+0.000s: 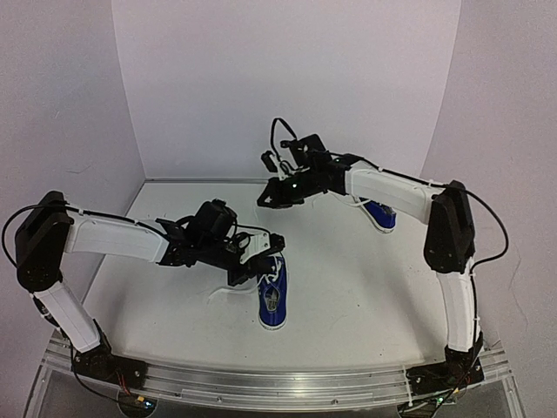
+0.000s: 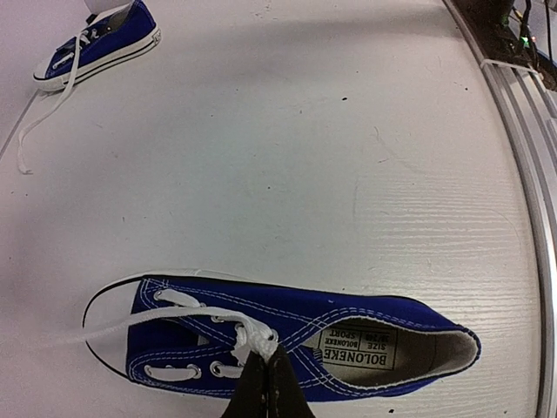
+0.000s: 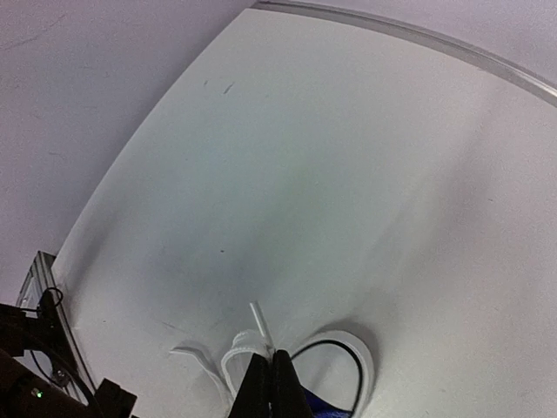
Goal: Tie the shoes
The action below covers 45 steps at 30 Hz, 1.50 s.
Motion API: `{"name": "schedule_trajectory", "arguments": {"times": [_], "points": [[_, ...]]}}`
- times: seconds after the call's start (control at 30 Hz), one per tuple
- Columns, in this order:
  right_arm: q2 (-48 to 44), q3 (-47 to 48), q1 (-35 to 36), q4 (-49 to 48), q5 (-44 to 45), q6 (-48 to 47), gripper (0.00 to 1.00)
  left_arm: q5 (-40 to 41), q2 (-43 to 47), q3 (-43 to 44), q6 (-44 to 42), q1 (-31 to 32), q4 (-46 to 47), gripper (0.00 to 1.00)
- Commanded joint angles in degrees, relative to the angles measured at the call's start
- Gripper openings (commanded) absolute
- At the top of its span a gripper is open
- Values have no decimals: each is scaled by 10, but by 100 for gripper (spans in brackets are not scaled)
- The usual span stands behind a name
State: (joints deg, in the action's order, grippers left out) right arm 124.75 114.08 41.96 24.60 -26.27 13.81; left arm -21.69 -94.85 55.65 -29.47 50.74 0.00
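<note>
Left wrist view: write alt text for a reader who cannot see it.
The left pincer, shut, pinches the white lace above the eyelets of a blue canvas sneaker on the white table, toe pointing left, insole label visible. A second blue sneaker sits at the far top left, its loose lace trailing across the table.

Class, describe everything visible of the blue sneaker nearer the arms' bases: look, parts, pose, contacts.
The near sneaker is blue, canvas-looking, with white stitching, a white toe cap and sole rim. It stands upright on the table, heel toward its near edge. Its insole label reads BOLONEKB SPORT. Its white laces bunch mid-shoe, where the left gripper has its jaws shut on them; one strand stretches past the toe. The right gripper pinches lace too.
</note>
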Motion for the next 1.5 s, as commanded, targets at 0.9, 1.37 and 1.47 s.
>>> {"name": "schedule_trajectory", "arguments": {"times": [0.9, 1.37, 1.47], "points": [[-261, -497, -29, -244, -206, 194, 54, 40, -6, 2, -6, 5, 63, 0], [-202, -509, -3, -329, -218, 248, 42, 52, -38, 15, -19, 18, 54, 1], [-190, -505, 3, -333, -218, 252, 41, 54, -39, 16, -19, 18, 55, 1]]}}
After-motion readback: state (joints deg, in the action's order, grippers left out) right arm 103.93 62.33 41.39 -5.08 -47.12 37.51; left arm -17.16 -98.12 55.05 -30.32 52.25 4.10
